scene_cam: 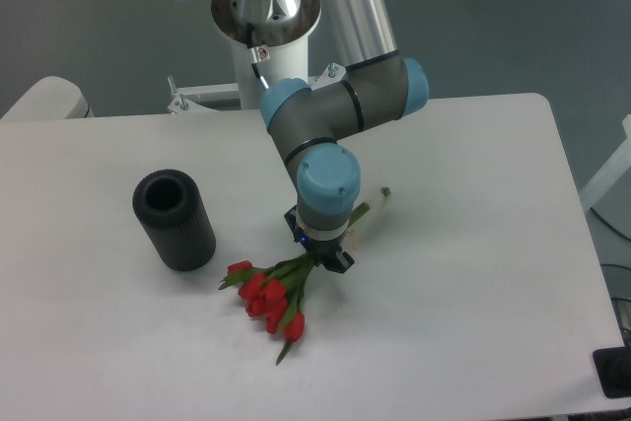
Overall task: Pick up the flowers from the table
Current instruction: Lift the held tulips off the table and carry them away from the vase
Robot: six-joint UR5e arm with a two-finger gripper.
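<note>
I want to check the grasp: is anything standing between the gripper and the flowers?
Nothing visible. The gripper is directly on the stems of the flowers, with no object between them. The vase stands apart to the left on the table.
</note>
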